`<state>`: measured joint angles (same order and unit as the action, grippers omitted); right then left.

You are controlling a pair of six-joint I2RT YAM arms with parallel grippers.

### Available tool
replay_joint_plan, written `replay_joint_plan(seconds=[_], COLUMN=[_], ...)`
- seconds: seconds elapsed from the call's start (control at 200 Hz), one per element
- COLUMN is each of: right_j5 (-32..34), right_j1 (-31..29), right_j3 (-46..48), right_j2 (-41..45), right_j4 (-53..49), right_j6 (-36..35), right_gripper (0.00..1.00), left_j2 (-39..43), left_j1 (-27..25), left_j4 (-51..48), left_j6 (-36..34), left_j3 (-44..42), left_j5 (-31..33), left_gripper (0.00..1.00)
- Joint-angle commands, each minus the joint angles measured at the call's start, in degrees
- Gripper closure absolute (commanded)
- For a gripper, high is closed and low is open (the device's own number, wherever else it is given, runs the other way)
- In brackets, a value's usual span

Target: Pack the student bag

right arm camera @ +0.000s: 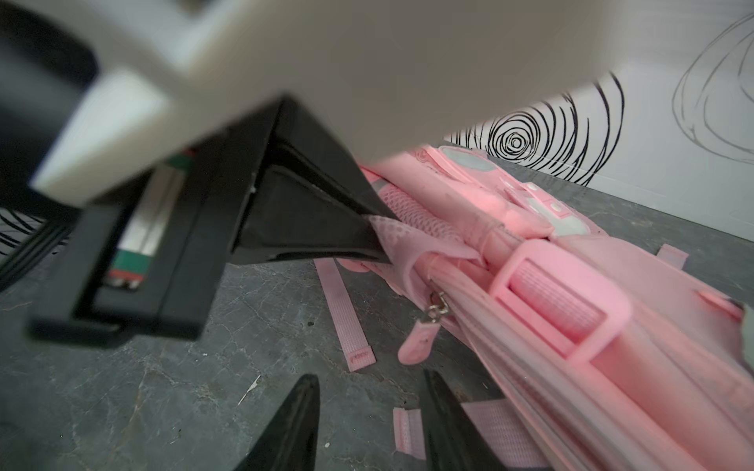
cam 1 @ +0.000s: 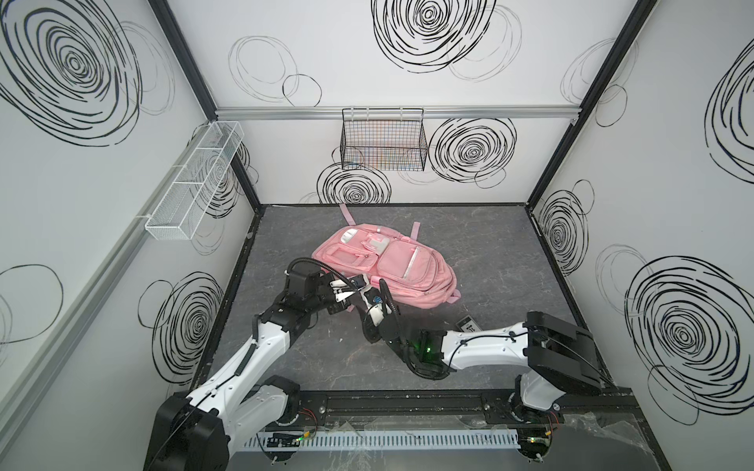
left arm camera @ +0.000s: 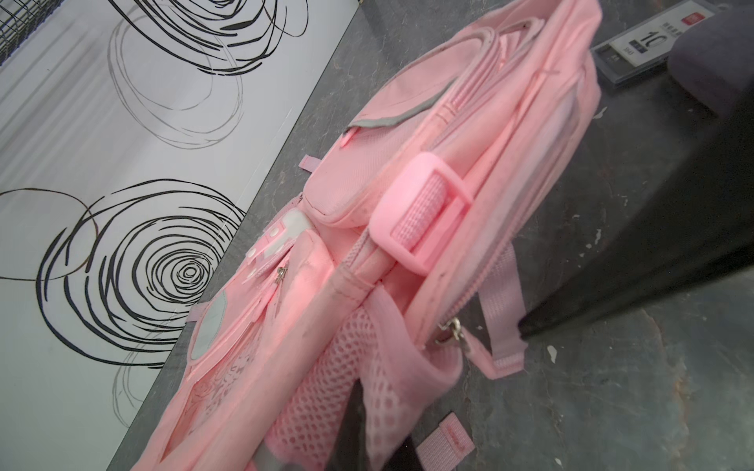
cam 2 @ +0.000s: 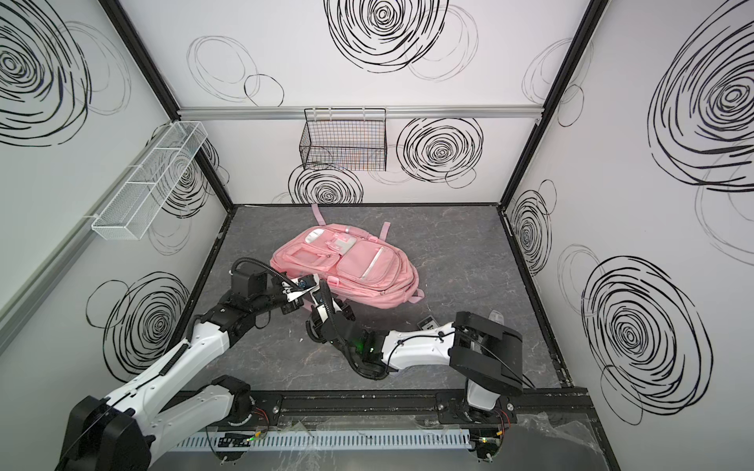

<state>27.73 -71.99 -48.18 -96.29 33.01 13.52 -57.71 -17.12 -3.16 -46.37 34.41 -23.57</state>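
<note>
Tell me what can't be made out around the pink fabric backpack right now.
Pink fabric backpack contents: hidden in every view by its own fabric.
Dark flat labelled packet: top views, right arm covers half; left wrist view, frame edge cuts it.
Left gripper: top views, grip too small to see; left wrist view, fingers blurred.

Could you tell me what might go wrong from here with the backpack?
1. The left gripper pinches only the thin mesh pocket of the student bag; it may stretch or slip under a pull.
2. The open right gripper sits among loose strap ends beside the zipper pull; it could grab a strap instead.
3. Both grippers are close and might collide.
</note>
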Motion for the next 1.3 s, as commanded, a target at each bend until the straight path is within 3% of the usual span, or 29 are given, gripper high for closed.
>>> replay_joint_plan(seconds=[0.0,0.15,0.465,0.555,0.725,0.895,1.121,1.296], right_j5=[4.2,2.7,-0.4,-0.5,-1.9,-4.2,-15.2,-22.0], right_j1=[1.1,3.2,3.2,3.4,3.6,3.8,4.5,5.3], right_j3=[-1.4,-0.8,-4.0,-4.9,-4.2,-0.7,1.6,3.0], right_j2=[-1.2,-1.8,-3.8,-4.5,-2.7,0.6,3.7,6.4], right_j4=[1.9,2.2,4.9,4.2,2.5,2.7,0.2,-4.5], right_j6=[4.4,8.0,5.6,5.1,4.9,5.0,2.8,4.8], right_gripper=[0.55,0.54,0.55,0.62,0.87,1.00,1.00,1.00], left_j2=[2.1,1.9,1.1,1.1,1.0,1.3,3.3,3.8], left_j1=[-0.1,-0.2,-0.6,-0.7,-0.6,-0.4,-0.4,-0.4], left_j4=[8.5,8.4,8.0,8.0,8.1,8.5,13.2,12.9], left_j6=[2.2,2.2,2.5,2.3,1.9,1.4,0.6,-4.3], left_j3=[2.2,2.3,2.8,2.7,2.5,2.1,-1.0,-3.5], left_j5=[-5.2,-6.3,-6.8,-6.6,-5.8,-4.7,1.0,4.7], left_gripper=[1.00,1.00,1.00,1.00,1.00,1.00,1.00,1.00])
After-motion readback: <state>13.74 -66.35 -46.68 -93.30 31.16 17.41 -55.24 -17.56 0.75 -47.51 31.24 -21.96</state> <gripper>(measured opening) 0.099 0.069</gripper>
